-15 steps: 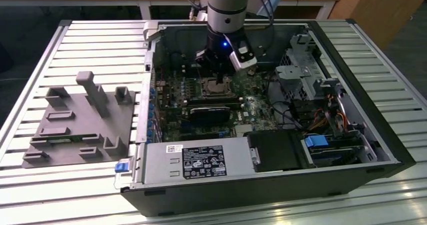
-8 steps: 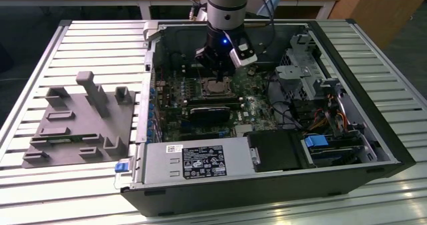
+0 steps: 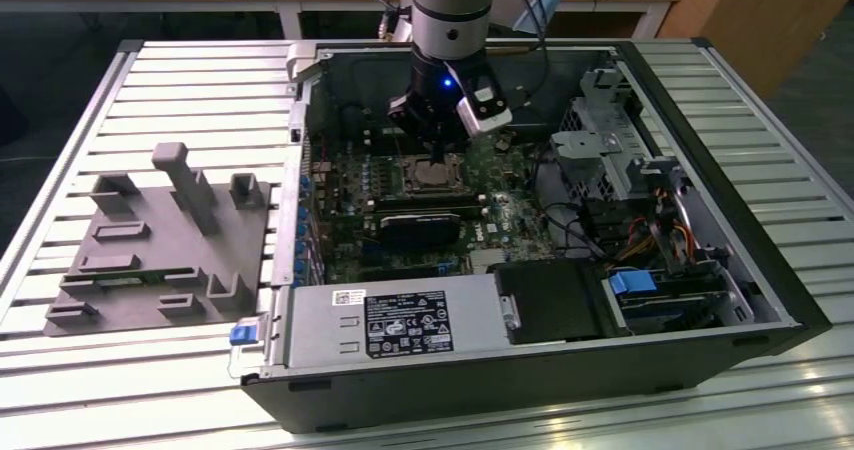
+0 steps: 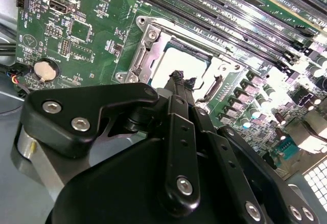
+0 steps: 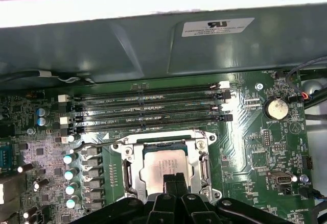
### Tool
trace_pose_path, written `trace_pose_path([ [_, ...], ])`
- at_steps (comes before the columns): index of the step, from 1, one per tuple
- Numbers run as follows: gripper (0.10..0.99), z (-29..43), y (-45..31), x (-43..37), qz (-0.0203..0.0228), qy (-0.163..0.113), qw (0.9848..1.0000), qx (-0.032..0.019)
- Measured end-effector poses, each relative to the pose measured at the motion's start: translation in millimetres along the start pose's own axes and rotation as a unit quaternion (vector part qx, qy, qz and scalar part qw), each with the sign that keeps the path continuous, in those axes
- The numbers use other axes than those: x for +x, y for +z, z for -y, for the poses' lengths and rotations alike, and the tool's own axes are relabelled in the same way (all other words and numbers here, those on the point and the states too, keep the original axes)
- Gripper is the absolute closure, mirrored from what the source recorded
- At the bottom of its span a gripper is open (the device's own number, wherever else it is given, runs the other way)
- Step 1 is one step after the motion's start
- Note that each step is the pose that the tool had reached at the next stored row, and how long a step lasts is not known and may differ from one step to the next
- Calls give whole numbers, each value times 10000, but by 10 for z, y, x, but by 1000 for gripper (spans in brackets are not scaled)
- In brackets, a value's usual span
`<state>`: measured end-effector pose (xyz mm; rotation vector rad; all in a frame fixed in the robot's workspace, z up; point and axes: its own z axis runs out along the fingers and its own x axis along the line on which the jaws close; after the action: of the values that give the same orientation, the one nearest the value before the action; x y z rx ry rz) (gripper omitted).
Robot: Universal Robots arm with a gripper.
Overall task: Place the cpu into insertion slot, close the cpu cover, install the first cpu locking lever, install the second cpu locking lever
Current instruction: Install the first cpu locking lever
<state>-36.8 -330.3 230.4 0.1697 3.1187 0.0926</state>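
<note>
Hovering in the first wrist view: black two-fingered hand (image 5: 174, 179), fingers drawn to a narrow slit with nothing visibly between them. Directly beneath the tips, touching or just clear (cannot tell which): small flat square silvery-beige cpu (image 5: 162, 164), seated in the square dark silver-rimmed insertion slot (image 5: 163, 145) on the green circuit board (image 5: 245, 132). Thin square silvery metal cpu cover (image 5: 127, 155) appears to lie flat around the chip.

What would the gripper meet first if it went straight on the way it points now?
Probably the cpu, near its edge; the gripper hangs over it, though depth is unclear.
</note>
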Motion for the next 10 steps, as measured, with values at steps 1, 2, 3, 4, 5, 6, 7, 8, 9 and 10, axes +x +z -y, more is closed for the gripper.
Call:
trace_pose_path([
  [1, 984, 0, 0, 0, 0, 0, 10000, 0],
  [2, 984, 0, 0, 0, 0, 0, 10000, 0],
  [3, 984, 0, 0, 0, 0, 0, 10000, 0],
  [4, 984, 0, 0, 1, 0, 0, 10000, 0],
  [5, 984, 0, 0, 1, 0, 0, 10000, 0],
  [6, 984, 0, 0, 1, 0, 0, 10000, 0],
  [7, 984, 0, 0, 1, 0, 0, 10000, 0],
  [8, 984, 0, 0, 5, 0, 1, 10000, 0],
  [9, 984, 1, 0, 11, 0, 1, 10000, 0],
  [10, 984, 3, -1, 24, 0, 0, 10000, 0],
])
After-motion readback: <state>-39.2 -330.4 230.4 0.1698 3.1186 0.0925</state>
